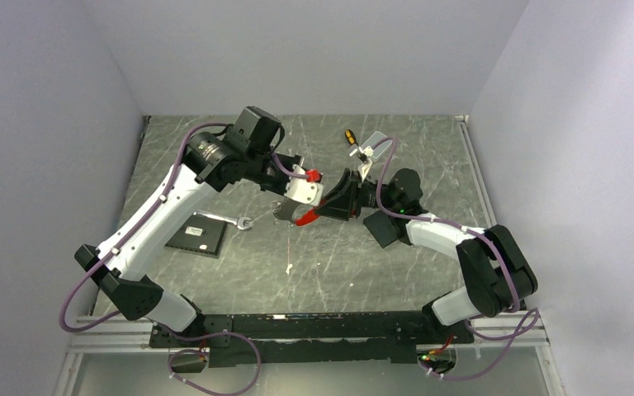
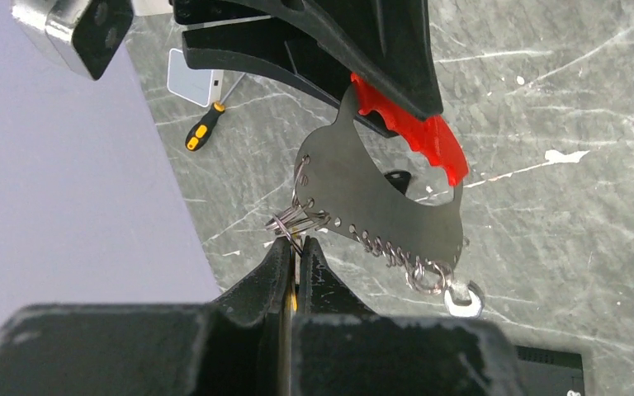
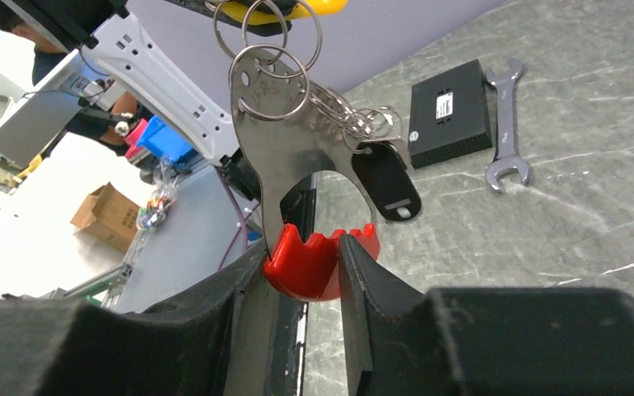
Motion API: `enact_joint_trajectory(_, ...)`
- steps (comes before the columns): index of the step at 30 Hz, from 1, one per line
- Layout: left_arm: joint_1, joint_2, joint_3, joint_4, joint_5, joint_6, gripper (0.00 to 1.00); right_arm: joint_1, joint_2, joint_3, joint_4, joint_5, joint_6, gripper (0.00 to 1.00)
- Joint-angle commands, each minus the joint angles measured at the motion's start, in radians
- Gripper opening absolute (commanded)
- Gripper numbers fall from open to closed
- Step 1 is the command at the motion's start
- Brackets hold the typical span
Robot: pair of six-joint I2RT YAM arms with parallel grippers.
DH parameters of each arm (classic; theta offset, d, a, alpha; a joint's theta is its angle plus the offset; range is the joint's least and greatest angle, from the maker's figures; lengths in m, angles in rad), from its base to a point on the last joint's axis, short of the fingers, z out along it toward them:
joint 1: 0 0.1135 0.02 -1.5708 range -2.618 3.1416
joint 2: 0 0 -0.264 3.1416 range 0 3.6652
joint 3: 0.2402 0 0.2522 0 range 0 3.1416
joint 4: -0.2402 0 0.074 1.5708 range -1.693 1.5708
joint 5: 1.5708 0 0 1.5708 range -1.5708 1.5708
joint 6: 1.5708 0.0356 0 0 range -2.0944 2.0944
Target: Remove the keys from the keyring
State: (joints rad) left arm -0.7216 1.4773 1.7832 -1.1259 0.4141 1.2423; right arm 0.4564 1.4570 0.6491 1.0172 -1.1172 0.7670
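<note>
The keyring hangs in the air between my grippers. It is a flat silvery holed plate [image 2: 363, 194] with a red curved plastic strip [image 3: 314, 266] on one edge and thin wire rings [image 3: 274, 51] along the other. My right gripper [image 3: 304, 246] is shut on the red strip [image 1: 306, 219]. My left gripper [image 2: 297, 241] is shut on a thin brass-yellow key [image 2: 291, 299] that hangs from a ring [image 2: 294, 221]; only a sliver of it shows between the fingers. A dark tag [image 3: 388, 183] dangles from the rings. Other keys are hidden.
A silver wrench [image 1: 243, 221] and a flat black box [image 1: 197, 235] lie on the table left of the grippers. A yellow-handled screwdriver [image 1: 350, 136] and a white card [image 1: 371, 148] lie at the back. Walls enclose the table on three sides.
</note>
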Motion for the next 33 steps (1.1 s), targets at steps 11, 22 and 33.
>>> enact_joint_trajectory(11, -0.005, -0.105, -0.088, 0.0, 0.034, 0.205, 0.0, -0.045, -0.078, 0.109, -0.129, -0.15, -0.068, 0.58)
enact_joint_trajectory(22, -0.005, -0.065, 0.001, -0.142, 0.1, 0.172, 0.0, -0.068, -0.084, 0.55, -1.243, -0.083, -0.907, 0.56)
enact_joint_trajectory(33, -0.008, -0.139, -0.086, -0.104, 0.121, 0.37, 0.0, -0.063, -0.043, 0.647, -1.203, -0.075, -0.868, 0.44)
